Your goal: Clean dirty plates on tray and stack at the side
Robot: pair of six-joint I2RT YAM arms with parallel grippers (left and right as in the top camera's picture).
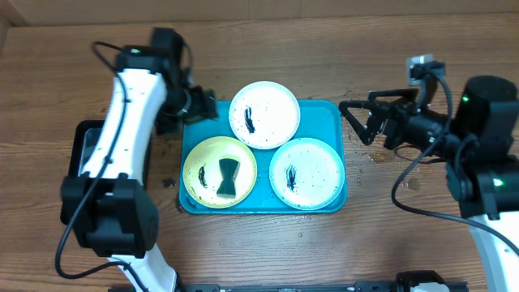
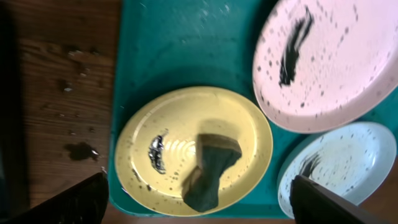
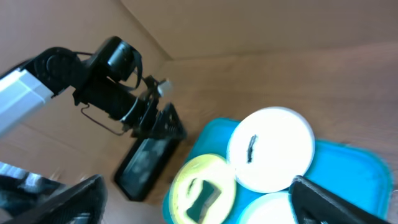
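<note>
Turquoise tray (image 1: 324, 118) carrying white plate (image 1: 276, 113), yellow-green plate (image 1: 212, 150) bearing a dark sponge (image 1: 228, 178), teal plate (image 1: 320, 170), all black-smeared and speckled; left jaws and right jaws apart.

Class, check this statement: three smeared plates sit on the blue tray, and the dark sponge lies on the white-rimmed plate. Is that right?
Not quite. The sponge lies on the yellow-green plate, not the white plate, as the overhead view shows. The rest holds: those two and the light teal plate, all smeared, sit on the tray.
</note>
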